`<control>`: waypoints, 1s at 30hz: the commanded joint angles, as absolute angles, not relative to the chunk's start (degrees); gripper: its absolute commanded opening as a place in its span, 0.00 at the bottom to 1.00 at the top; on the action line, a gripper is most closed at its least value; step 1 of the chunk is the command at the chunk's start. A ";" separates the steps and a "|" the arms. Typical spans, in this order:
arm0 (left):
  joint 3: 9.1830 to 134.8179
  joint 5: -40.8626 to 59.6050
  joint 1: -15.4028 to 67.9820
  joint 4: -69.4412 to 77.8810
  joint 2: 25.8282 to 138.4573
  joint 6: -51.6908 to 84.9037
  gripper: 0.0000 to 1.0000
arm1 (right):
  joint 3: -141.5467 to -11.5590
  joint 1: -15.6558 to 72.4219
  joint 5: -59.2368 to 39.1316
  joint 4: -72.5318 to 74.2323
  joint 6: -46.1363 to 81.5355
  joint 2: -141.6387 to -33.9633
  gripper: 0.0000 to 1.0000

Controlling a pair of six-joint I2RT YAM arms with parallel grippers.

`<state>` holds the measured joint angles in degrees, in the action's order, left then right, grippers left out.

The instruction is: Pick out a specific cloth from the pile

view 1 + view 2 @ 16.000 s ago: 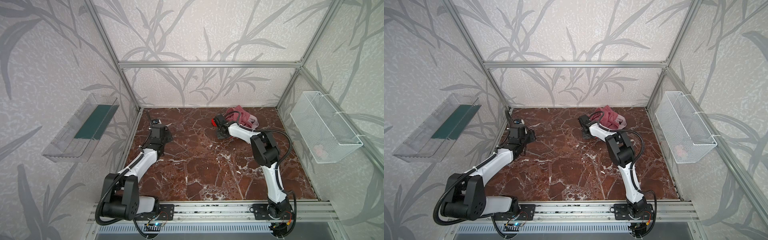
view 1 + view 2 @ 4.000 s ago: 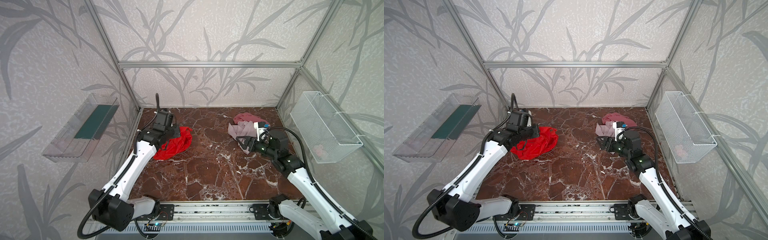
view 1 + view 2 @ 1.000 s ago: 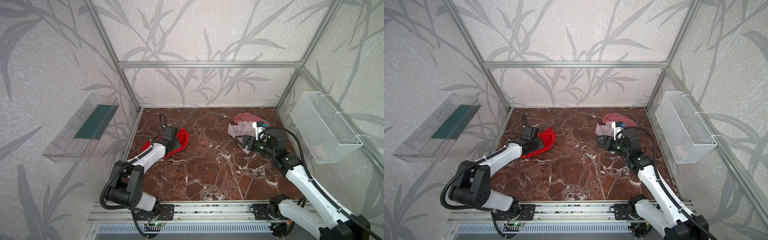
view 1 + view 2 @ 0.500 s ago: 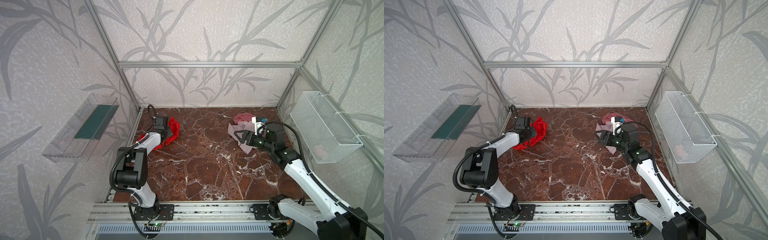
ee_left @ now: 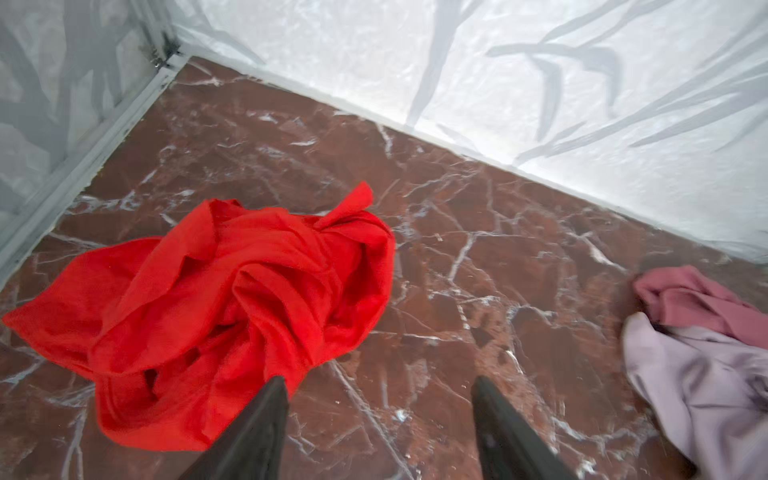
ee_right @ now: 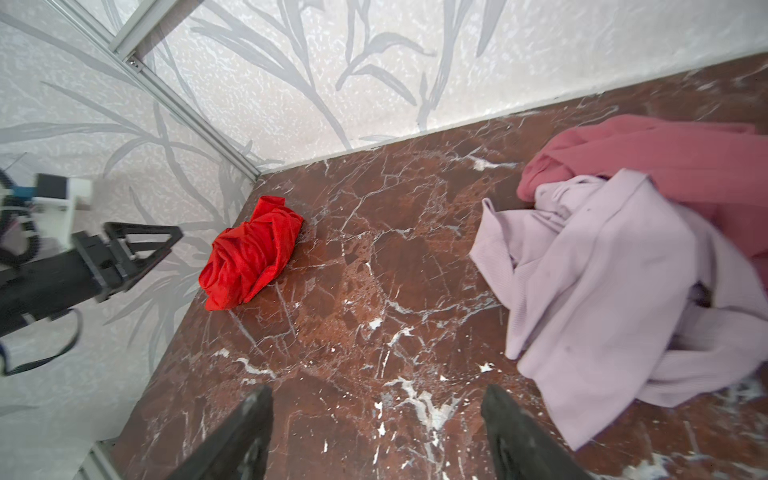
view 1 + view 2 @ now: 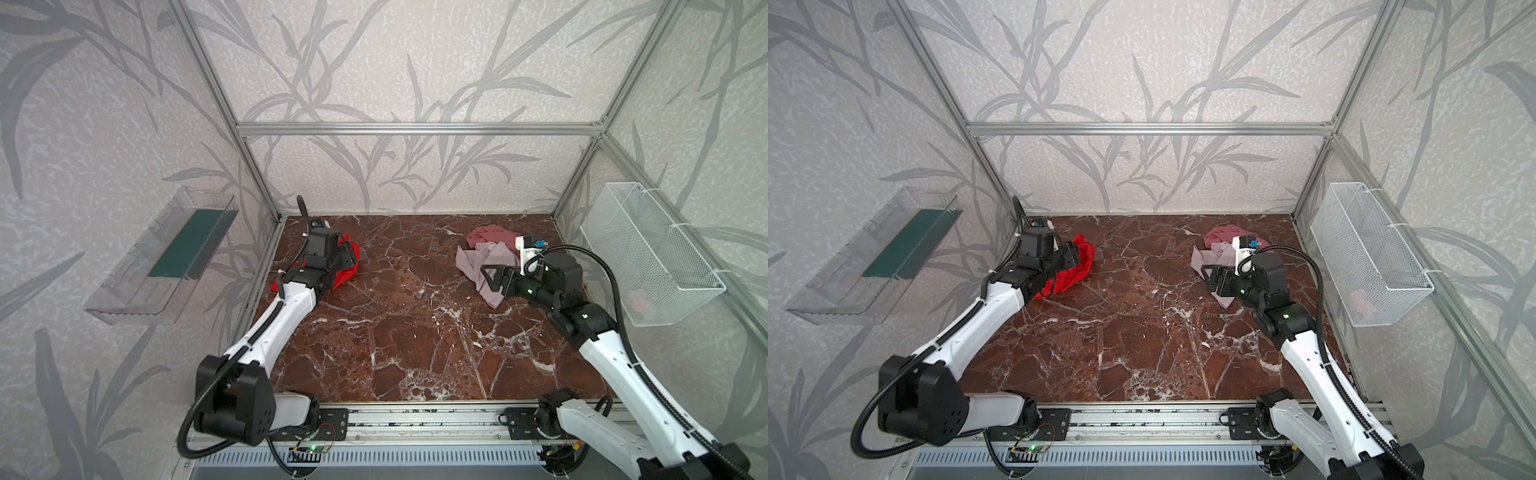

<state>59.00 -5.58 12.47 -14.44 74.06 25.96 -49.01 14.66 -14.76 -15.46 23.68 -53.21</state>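
Note:
The cloth (image 5: 232,299), bright red and crumpled, lies loose on the marble floor near the back left corner, seen in both top views (image 7: 348,277) (image 7: 1076,272). My left gripper (image 5: 378,384) hovers over its near edge (image 7: 343,259), open, with only bare floor between the fingers. The pile (image 7: 484,249), a dusty rose-pink cloth (image 6: 665,153) under a pale lilac one (image 6: 602,266), sits at the back right. My right gripper (image 6: 376,395) stands open just in front of the pile (image 7: 492,279), holding nothing.
A clear plastic bin (image 7: 166,257) with a green insert hangs on the left wall. On the right wall hangs a white wire basket (image 7: 648,253). Aluminium frame posts and the patterned back wall close in the floor.
My left gripper has opened and let go of the red cloth, which now rests on the floor by the back left corner. The right arm has risen high and moved sideways.

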 commanded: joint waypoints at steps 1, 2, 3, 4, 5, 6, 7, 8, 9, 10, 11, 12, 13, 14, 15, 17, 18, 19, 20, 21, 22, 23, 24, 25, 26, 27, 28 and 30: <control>55.93 -9.16 13.71 -16.58 70.04 23.42 0.75 | -49.16 12.19 -9.44 -17.27 19.14 -51.92 0.78; 55.02 -10.32 13.71 -16.91 69.01 23.07 0.76 | -48.32 11.52 -8.09 -16.72 18.48 -51.53 0.79; 54.05 -12.10 13.71 -17.11 68.22 22.41 0.77 | -46.79 10.41 -7.16 -15.43 17.61 -51.16 0.79; 52.99 -13.65 13.71 -16.86 67.70 21.64 0.77 | -45.49 9.91 -4.97 -14.30 16.96 -50.84 0.79; 51.55 -15.92 13.63 -16.05 67.28 20.68 0.77 | -44.10 9.80 -1.41 -13.18 15.77 -50.59 0.79; 50.15 -18.74 13.54 -15.11 66.95 20.02 0.78 | -42.67 9.84 1.18 -11.66 14.57 -50.40 0.79; 48.70 -20.60 13.45 -13.89 66.63 19.31 0.78 | -40.99 9.78 3.68 -9.68 13.43 -50.53 0.79; 46.77 -22.08 13.19 -11.75 66.15 17.91 0.79 | -39.23 9.76 5.71 -7.74 11.97 -50.98 0.79; 44.78 -22.91 12.82 -9.09 65.49 16.60 0.80 | -37.68 9.71 7.31 -5.67 10.47 -51.62 0.79; 43.02 -23.19 12.39 -6.92 65.04 15.68 0.80 | -36.45 9.67 8.75 -4.17 9.76 -52.33 0.79; 41.44 -23.24 11.80 -4.97 64.62 14.92 0.80 | -35.01 9.67 10.19 -2.06 8.84 -53.19 0.79; 39.91 -23.51 11.20 -2.81 64.24 14.40 0.80 | -33.58 9.67 11.47 0.43 8.06 -53.97 0.79; 38.52 -23.62 10.56 -1.00 63.84 14.08 0.80 | -32.20 9.67 12.83 2.66 7.75 -54.50 0.79; 37.22 -23.53 9.69 0.52 63.60 13.74 0.80 | -30.27 9.67 14.15 6.07 7.22 -55.03 0.79; 36.03 -23.36 8.84 1.78 63.31 13.59 0.80 | -28.14 9.67 15.22 9.56 6.74 -55.43 0.79; 33.48 -22.55 7.39 4.73 62.85 12.82 0.80 | -24.82 9.67 17.04 15.80 6.22 -56.01 0.80; 32.33 -22.27 6.68 6.12 62.63 12.55 0.80 | -23.15 9.67 17.55 18.53 5.67 -56.33 0.80; 31.39 -22.28 6.31 7.29 62.78 12.13 0.80 | -22.02 9.69 18.12 20.91 5.31 -56.76 0.80; 30.38 -22.31 6.07 8.93 62.91 11.13 0.80 | -20.71 9.69 18.97 22.99 5.04 -57.28 0.80; 29.54 -22.24 5.99 10.52 63.18 9.74 0.80 | -19.89 9.67 19.69 24.55 4.84 -57.88 0.80; 28.92 -22.45 6.00 11.85 63.56 8.73 0.80 | -19.32 9.67 20.15 25.74 4.52 -58.49 0.80; 28.21 -22.82 5.89 13.48 64.09 8.03 0.80 | -18.83 9.69 20.54 27.15 4.16 -59.38 0.81; 27.47 -23.07 5.67 15.45 64.85 7.23 0.80 | -18.41 9.65 20.57 28.61 3.94 -60.31 0.81; 26.72 -23.05 5.54 17.60 65.60 6.53 0.80 | -18.00 9.67 20.25 29.92 3.70 -61.19 0.81; 25.81 -23.20 5.44 20.50 66.58 5.77 0.80 | -17.69 9.67 19.55 31.61 3.32 -62.13 0.81; 24.79 -23.24 5.20 23.91 67.77 5.18 0.80 | -17.22 9.67 18.89 33.50 3.03 -63.15 0.81; 23.96 -23.05 5.12 26.87 68.99 4.57 0.80 | -16.83 9.67 18.43 35.30 2.83 -64.17 0.81; 22.77 -21.95 4.73 32.18 72.13 3.58 0.80 | -15.98 9.67 17.80 39.18 2.18 -66.77 0.81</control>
